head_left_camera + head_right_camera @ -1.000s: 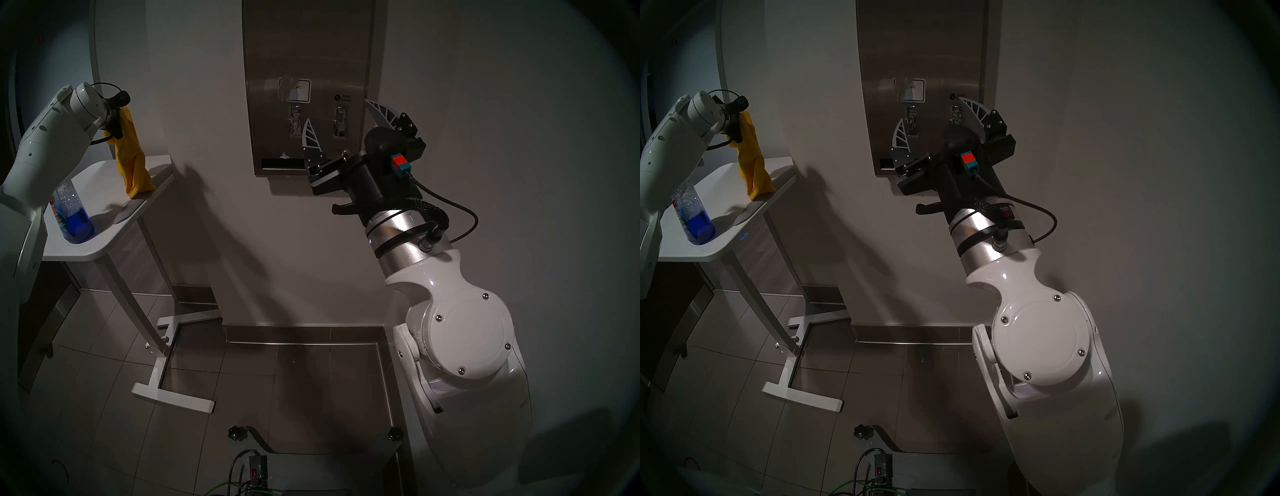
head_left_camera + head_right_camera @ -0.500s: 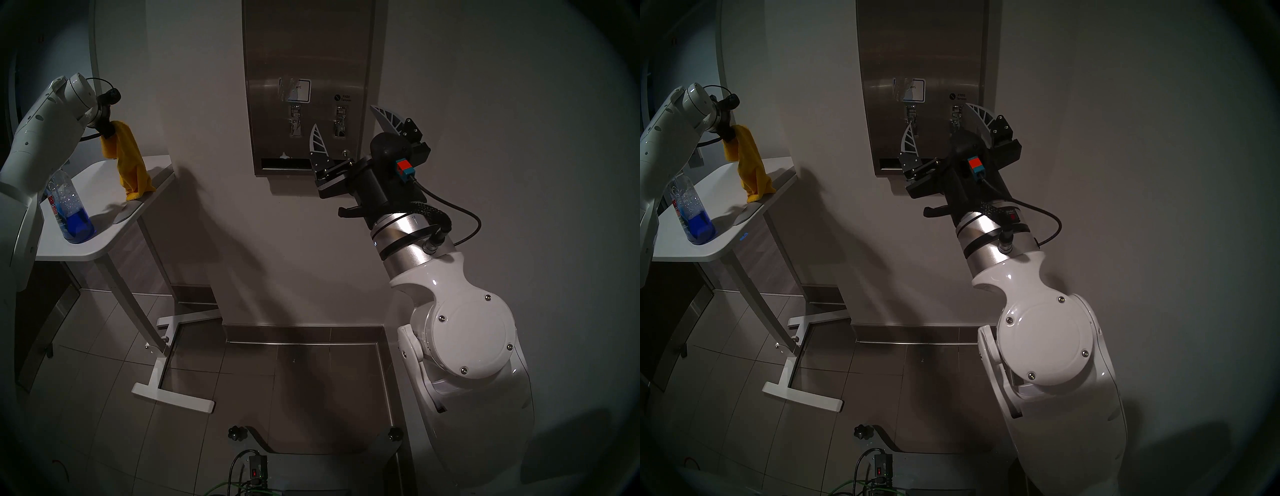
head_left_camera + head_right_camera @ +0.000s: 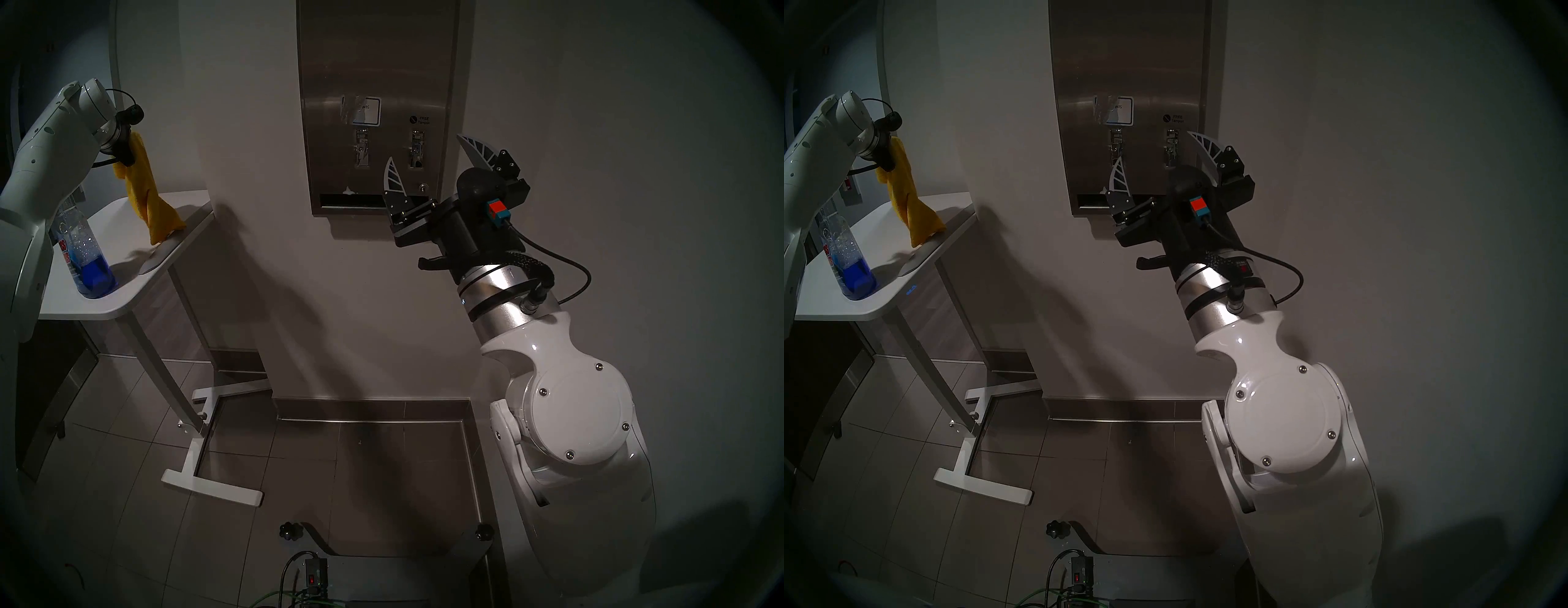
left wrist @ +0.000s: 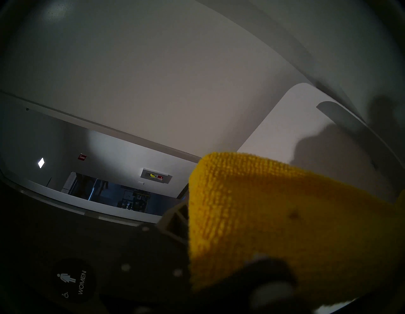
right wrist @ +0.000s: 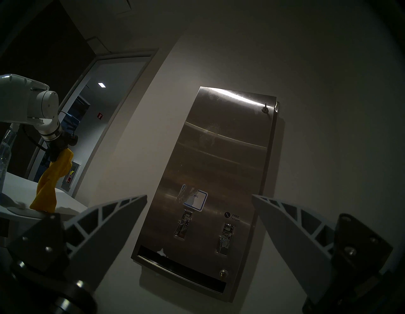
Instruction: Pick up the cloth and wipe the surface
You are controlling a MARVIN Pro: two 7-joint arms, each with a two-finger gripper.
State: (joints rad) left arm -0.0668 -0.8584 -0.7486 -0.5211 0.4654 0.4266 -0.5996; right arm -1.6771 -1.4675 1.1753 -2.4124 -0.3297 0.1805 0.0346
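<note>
While the left arm's wrist has edged up since a second ago, the mustard-yellow microfibre cloth (image 3: 146,199) has changed shape with it. Half a second back it hung bunched in a thick fold; now it's pulled out into a long twisted strip. Its top end hangs from the left end effector (image 3: 127,148), draped over one finger (image 4: 175,219) in the wrist view. The fabric covers the rest, so I can't tell whether the fingers are clamped or let go. The cloth's lower end rests on the white table (image 3: 110,297), near its far right edge. Nearer on that table stands a clear plastic bottle of blue liquid (image 3: 87,263), well apart from the cloth. Moving right, the tall brushed stainless-steel dispenser front (image 3: 377,63) sits on the wall, far from the cloth. Just before it the right end effector (image 3: 425,147) hangs, fingers spread wide, nothing between them.
</note>
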